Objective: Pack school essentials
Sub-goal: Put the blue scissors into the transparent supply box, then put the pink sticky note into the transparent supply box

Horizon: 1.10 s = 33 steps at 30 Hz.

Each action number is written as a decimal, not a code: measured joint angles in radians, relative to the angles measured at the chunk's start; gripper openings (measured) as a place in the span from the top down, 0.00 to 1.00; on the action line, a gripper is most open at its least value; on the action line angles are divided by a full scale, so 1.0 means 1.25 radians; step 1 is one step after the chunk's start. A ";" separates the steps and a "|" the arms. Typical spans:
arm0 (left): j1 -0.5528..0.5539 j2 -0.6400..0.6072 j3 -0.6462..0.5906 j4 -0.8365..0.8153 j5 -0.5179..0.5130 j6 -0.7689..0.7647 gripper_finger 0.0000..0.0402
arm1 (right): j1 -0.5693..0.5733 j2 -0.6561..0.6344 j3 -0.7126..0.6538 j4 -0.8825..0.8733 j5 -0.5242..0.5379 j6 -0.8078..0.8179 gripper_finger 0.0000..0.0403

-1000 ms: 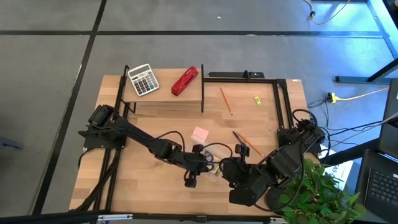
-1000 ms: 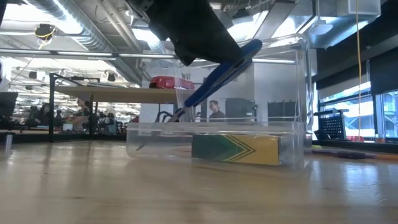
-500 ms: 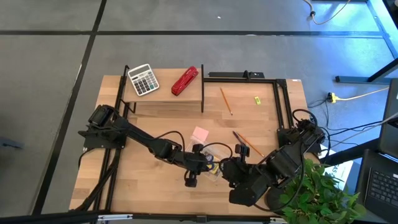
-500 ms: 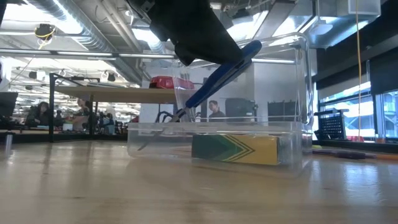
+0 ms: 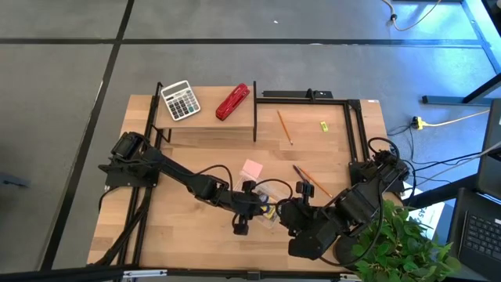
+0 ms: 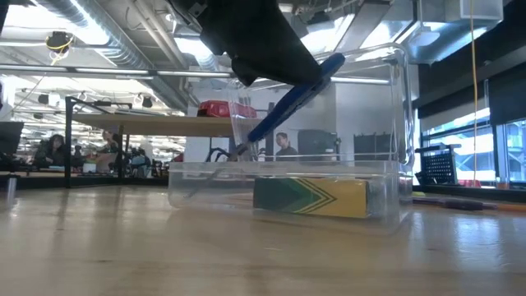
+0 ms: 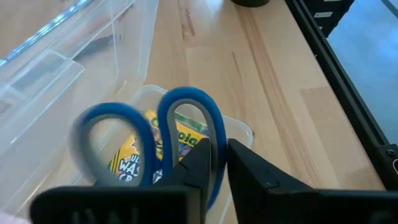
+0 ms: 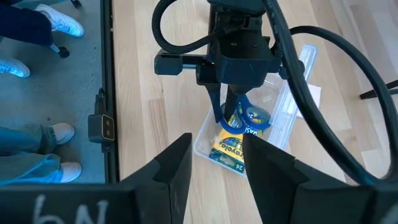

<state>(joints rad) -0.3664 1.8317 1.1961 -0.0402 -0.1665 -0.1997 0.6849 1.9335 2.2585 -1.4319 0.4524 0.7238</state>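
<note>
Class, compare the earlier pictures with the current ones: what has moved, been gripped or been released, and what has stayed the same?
Almost nothing changed. The left gripper still holds the blue-handled scissors tilted, tips down in the clear box, perhaps very slightly shifted. The right gripper, pink sticky-note pad, pencils, calculator and stapler have not moved.

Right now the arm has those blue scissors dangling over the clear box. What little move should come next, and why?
Probably open the fingers and let go. The left gripper pinches one loop of the blue-handled scissors, whose blades already slant down inside the clear plastic box, above the crayon pack lying in it. A small release should drop them in. The right gripper waits nearby, open.
</note>
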 joint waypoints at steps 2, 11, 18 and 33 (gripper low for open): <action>0.000 0.000 0.000 0.000 0.000 0.000 0.84 | 0.000 0.000 0.000 0.000 0.000 0.000 0.64; 0.000 -0.001 0.000 0.000 0.000 0.000 0.78 | 0.000 0.000 0.000 0.000 0.000 0.000 0.64; 0.000 -0.046 0.001 -0.045 0.016 -0.040 0.78 | 0.000 0.000 -0.007 -0.001 0.043 0.001 0.64; -0.019 -0.185 0.002 -0.345 0.000 -0.208 0.78 | -0.037 0.002 -0.111 -0.044 0.084 0.066 0.64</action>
<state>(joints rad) -0.3901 1.6004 1.1980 -0.4709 -0.1667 -0.4594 0.6386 1.9354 2.1198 -1.4870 0.5579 0.8060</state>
